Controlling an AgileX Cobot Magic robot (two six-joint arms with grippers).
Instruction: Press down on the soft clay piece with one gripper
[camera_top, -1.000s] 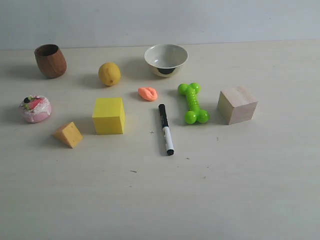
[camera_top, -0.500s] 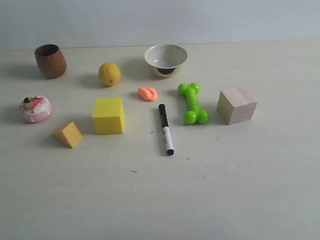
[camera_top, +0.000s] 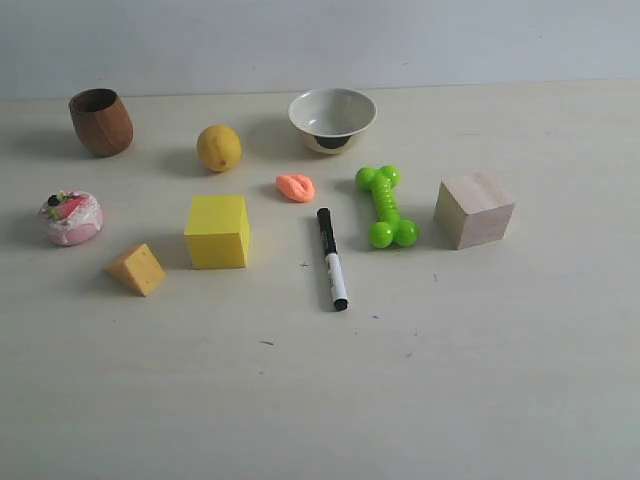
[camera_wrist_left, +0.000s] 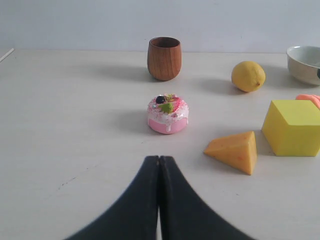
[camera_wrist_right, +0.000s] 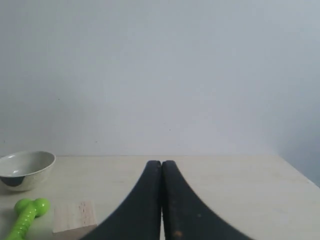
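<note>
The soft clay piece (camera_top: 296, 187), a small salmon-orange folded lump, lies on the table between the lemon (camera_top: 218, 148) and the green bone toy (camera_top: 386, 206). In the left wrist view only a sliver of the clay (camera_wrist_left: 309, 98) shows behind the yellow cube (camera_wrist_left: 293, 127). Neither arm appears in the exterior view. My left gripper (camera_wrist_left: 159, 159) is shut and empty, well short of the pink frosted toy (camera_wrist_left: 168, 113). My right gripper (camera_wrist_right: 161, 163) is shut and empty, and the clay is out of its view.
A wooden cup (camera_top: 100, 122) stands at the back left and a white bowl (camera_top: 332, 118) behind the clay. A tan-orange wedge (camera_top: 138, 269), a black marker (camera_top: 331, 257) and a wooden cube (camera_top: 473, 210) lie around it.
</note>
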